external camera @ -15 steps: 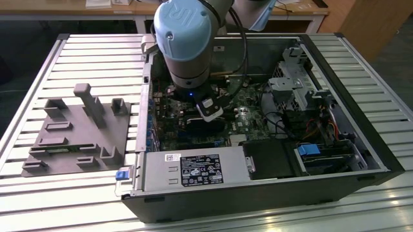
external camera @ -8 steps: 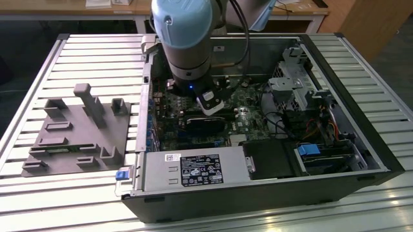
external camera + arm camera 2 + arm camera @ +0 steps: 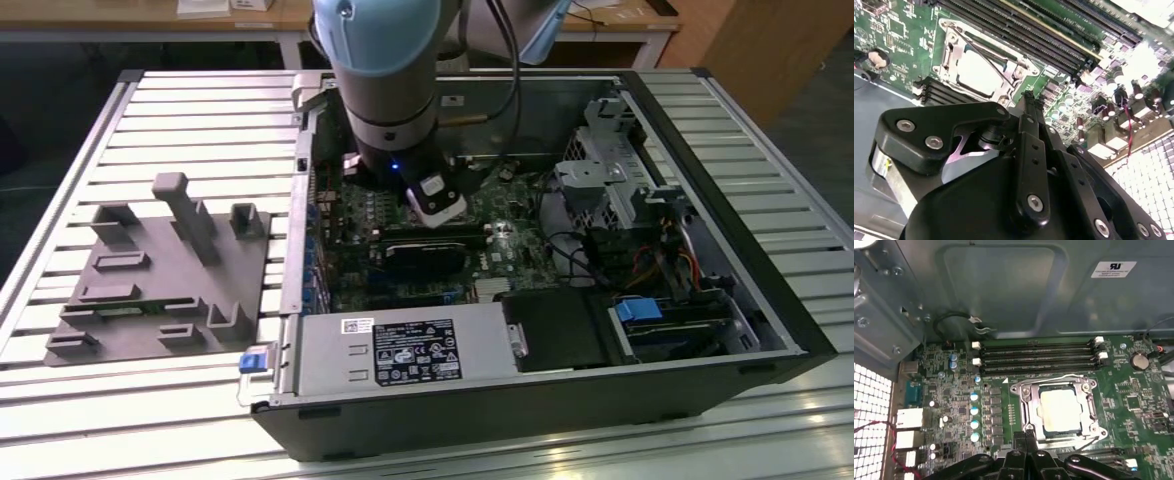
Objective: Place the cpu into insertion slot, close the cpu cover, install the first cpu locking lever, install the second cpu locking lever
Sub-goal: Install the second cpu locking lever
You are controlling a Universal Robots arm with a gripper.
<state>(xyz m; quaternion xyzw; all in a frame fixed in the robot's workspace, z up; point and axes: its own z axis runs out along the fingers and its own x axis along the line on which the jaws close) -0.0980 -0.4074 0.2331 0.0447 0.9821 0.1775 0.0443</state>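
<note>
The chip (image 3: 1060,409) sits in its socket (image 3: 1026,412) on the green board (image 3: 1004,405), with the metal frame (image 3: 1087,400) closed over its edges. The gripper (image 3: 1027,432), fingers pressed together and holding nothing, hangs just beside the socket's 6 o'clock edge.

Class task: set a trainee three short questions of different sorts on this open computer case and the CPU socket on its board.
1. True or false: the silver-grey square cpu lies in the silver-bordered insertion slot.
2. The thin silvery metal cpu cover frame is: A) down over the chip, B) lifted off the board.
3. What lies beside the socket? The long black ____ slots.

Key: 1 true; 2 A; 3 memory.
</note>
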